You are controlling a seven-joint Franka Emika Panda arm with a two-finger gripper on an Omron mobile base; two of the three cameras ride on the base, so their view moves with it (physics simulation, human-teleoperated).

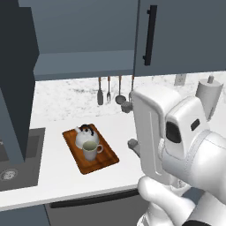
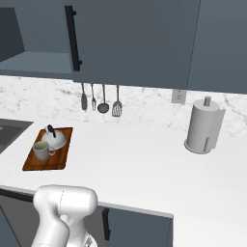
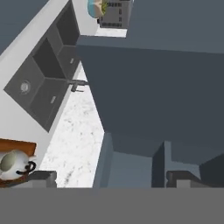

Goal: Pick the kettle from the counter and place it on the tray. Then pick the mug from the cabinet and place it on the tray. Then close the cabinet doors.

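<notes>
Two things sit on the wooden tray (image 1: 108, 160) now: the squat silvery kettle (image 1: 84, 134) with its black handle at the back end, and the beige mug (image 1: 91, 151) just in front of it, so close they look to be touching. The tray lies on the white speckled counter (image 2: 144, 164), between the sink (image 1: 17, 159) on its left and the big white arm.

Up above, the slate-blue cabinet (image 1: 84, 62) has its shelf showing; one of its doors (image 1: 176, 35), with the long black bar handle (image 1: 150, 34), lies flat to the front, the other door (image 1: 15, 84) stands swung out at the left. From the hand view the gripper (image 3: 109, 178) is up near the cabinet, its two dark finger tips (image 3: 43, 177) spread as wide as they go, with nothing between them.

A ladle and a spatula (image 2: 117, 107) hang on the backsplash, and a paper-towel roll (image 2: 205, 126) stands well off to the right.
</notes>
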